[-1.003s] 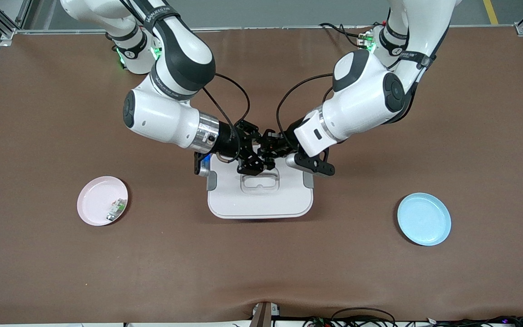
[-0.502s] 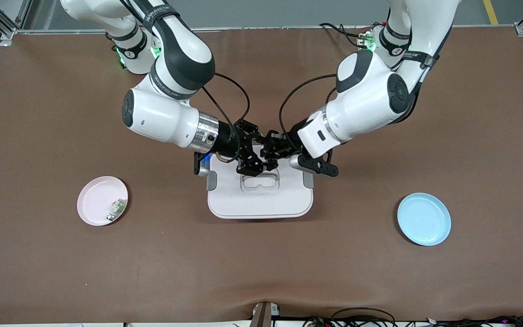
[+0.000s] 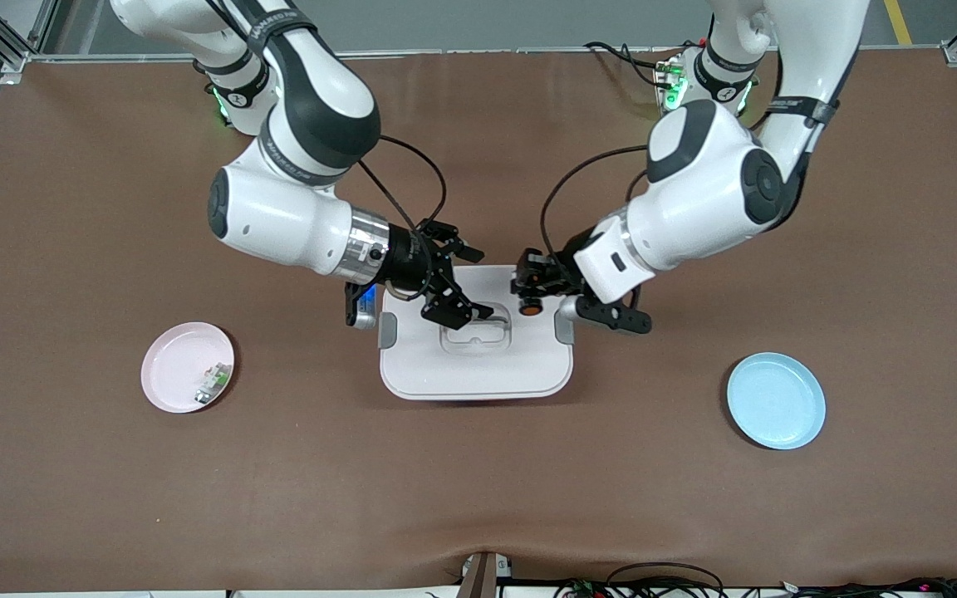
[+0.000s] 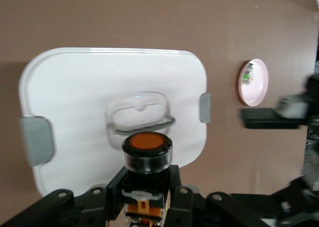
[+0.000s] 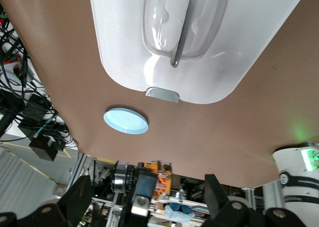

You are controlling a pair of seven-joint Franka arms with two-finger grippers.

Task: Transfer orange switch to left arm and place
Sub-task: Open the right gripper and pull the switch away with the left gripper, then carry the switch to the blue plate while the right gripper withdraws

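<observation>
The orange switch [image 3: 532,306] is being held over the box [image 3: 475,365], clamped in the left gripper [image 3: 531,292]; in the left wrist view its orange cap [image 4: 146,142] is seen above the 2 closed fingers [image 4: 114,187], with the box's recessed handle [image 4: 141,122] just beyond it. The right gripper [image 3: 463,278] is being held over the box too, toward the right arm's end of the lid, its jaws spread wide with nothing between them; its 2 fingers [image 5: 75,199] are seen well apart in the right wrist view. The 2 grippers are apart, not touching. A pink plate [image 3: 171,365] carrying a small white-and-green part [image 3: 212,382] is lying toward the right arm's end of the table, and a blue plate [image 3: 776,400] toward the left arm's end.
</observation>
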